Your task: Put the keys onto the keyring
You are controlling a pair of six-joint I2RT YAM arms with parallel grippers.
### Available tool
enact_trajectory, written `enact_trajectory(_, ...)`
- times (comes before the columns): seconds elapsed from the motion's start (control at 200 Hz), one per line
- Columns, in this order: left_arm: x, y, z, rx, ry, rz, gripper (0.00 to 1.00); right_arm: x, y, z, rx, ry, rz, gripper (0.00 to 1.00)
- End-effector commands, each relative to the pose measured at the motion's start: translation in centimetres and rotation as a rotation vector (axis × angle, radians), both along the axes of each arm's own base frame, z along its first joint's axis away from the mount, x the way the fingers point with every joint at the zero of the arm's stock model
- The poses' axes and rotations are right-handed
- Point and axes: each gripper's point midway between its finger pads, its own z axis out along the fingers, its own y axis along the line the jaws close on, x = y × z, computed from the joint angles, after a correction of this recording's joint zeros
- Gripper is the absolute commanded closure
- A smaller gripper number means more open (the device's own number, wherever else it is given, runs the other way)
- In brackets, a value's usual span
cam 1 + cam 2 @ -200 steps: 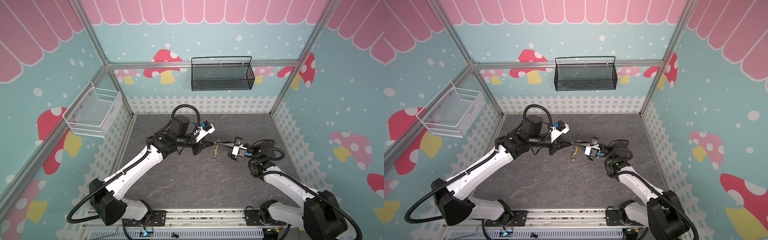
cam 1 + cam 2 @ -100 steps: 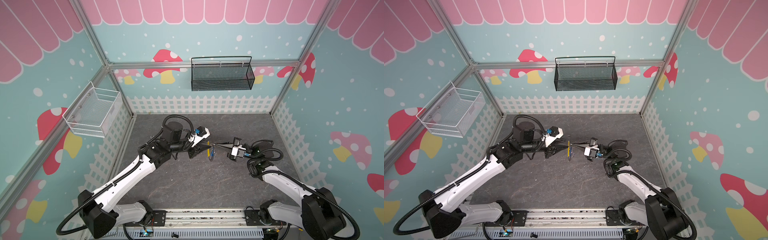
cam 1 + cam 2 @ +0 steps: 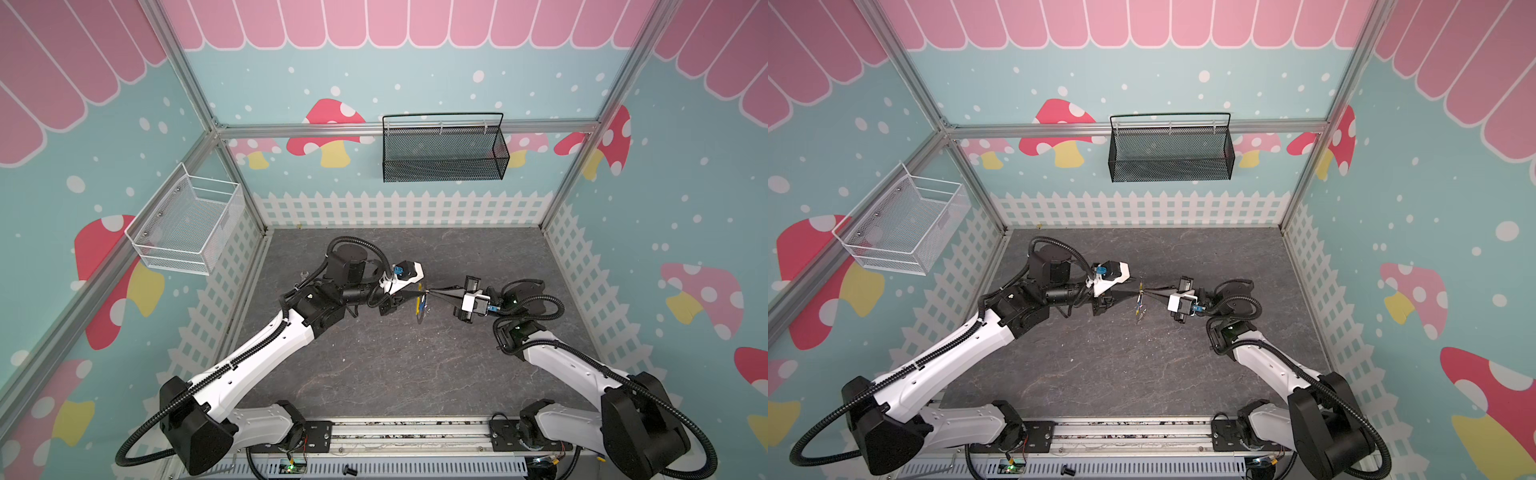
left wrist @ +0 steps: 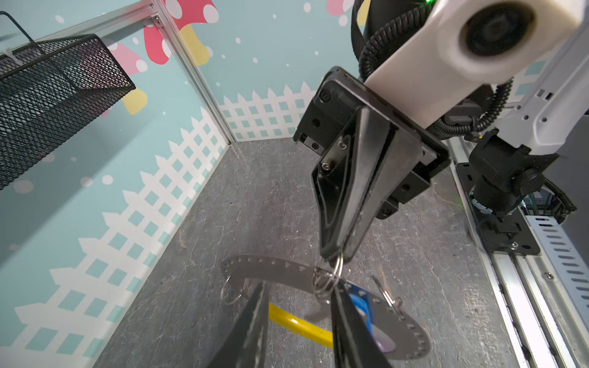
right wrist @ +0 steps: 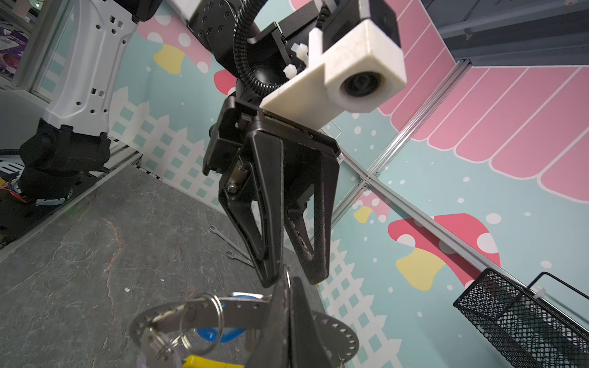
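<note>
Grey stone-patterned tabletop (image 3: 374, 374) inside a mushroom-papered enclosure. The keyring (image 4: 271, 270) hangs on edge in the air above the tabletop's middle, seen edge-on in both top views (image 3: 420, 305). Its yellow segment (image 4: 299, 325) is lowermost, and a blue key tag (image 4: 360, 307) lies against the hoop beside a small split ring (image 4: 331, 277). The right gripper (image 4: 334, 253) is clenched on the keyring's upper edge, at the spot where that split ring sits. The left gripper (image 5: 294, 278) faces it from the opposite side, released. Its fingers (image 4: 251, 321) stand apart on either side of the hoop, grasping nothing. Two wrenches (image 5: 229, 242) lie on the tabletop toward its left edge. A black mesh basket (image 3: 442, 153) hangs on the back wall and a white wire basket (image 3: 187, 224) on the left wall.
</note>
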Motion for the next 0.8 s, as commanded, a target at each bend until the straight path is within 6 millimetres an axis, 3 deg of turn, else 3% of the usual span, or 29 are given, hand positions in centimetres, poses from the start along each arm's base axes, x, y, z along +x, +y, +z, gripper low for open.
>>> enact_trajectory(0.0,-0.5,-0.4,0.9,0.005,-0.037,-0.044,0.67,-0.5,-0.1,1.3,0.019,-0.04,0.019,1.0)
enact_trajectory(0.295,-0.9,-1.4,1.2,0.007,-0.043,-0.1,0.76,-0.5,0.1,1.3,0.016,-0.033,0.032,1.0)
enact_trajectory(0.47,-1.2,-1.5,0.8,0.033,-0.037,-0.122,1.0,-0.5,0.0,1.2,0.017,-0.025,0.026,1.0)
enact_trajectory(0.655,-1.4,-1.2,1.4,0.058,-0.028,-0.118,1.0,0.4,0.2,0.3,-0.001,0.032,0.013,1.0)
enact_trajectory(0.795,-1.6,-0.3,0.8,0.181,0.05,-0.107,1.0,1.0,0.1,-0.2,-0.02,0.039,-0.042,0.79)
